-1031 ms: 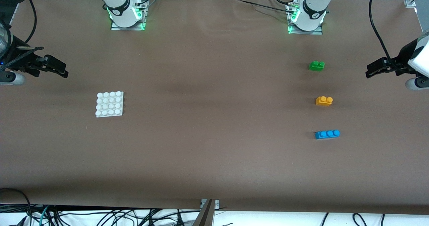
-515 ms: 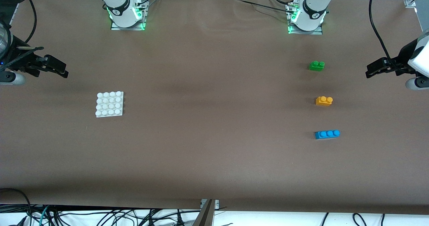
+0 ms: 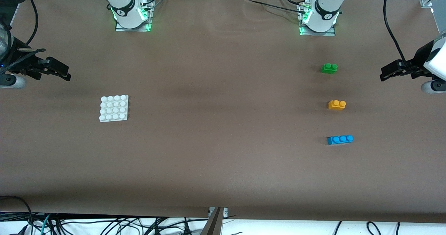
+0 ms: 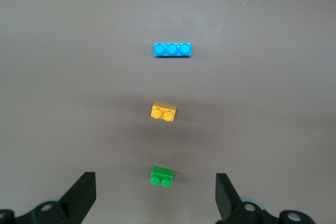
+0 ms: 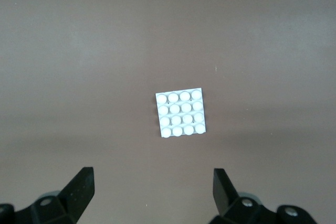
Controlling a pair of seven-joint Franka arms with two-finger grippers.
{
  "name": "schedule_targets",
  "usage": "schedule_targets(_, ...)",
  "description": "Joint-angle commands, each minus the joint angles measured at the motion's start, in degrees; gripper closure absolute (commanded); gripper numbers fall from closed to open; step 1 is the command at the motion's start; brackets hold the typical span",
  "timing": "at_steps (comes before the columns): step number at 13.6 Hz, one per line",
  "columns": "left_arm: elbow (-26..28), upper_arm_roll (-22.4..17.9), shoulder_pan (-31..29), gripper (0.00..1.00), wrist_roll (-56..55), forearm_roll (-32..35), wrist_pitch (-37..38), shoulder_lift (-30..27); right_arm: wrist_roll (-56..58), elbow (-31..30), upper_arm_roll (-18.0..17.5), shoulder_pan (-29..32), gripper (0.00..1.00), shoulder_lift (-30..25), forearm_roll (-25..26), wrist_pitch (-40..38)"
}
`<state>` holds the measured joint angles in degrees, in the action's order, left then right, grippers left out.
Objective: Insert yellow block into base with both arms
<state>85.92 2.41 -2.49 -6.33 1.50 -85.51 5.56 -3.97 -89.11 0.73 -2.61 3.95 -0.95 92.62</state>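
Jaws of left gripper (image 4: pixel 155 198) and right gripper (image 5: pixel 153 192) wide apart (both aloft, empty) — yellow block (image 3: pixel 337 104), base (image 3: pixel 114 108) well apart.

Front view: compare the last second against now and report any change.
Nothing visibly changed. The left gripper and right gripper wait open, high at their own ends of the table, holding nothing. The yellow block stays between the green brick and the blue brick, and the base lies where it was.
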Motion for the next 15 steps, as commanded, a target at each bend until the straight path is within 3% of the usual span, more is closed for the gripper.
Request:
schedule_targets(1,-0.40,0.31,0.03,0.00,-0.53,0.61,0.70,-0.46,0.11,0.69,-0.64,0.50,0.00,0.09,0.77,-0.68)
schedule_targets(15,-0.49,0.40,0.56,0.00,-0.61,0.61,0.70,-0.55,-0.59,0.52,-0.64,0.59,0.00,0.09,0.86,-0.77)
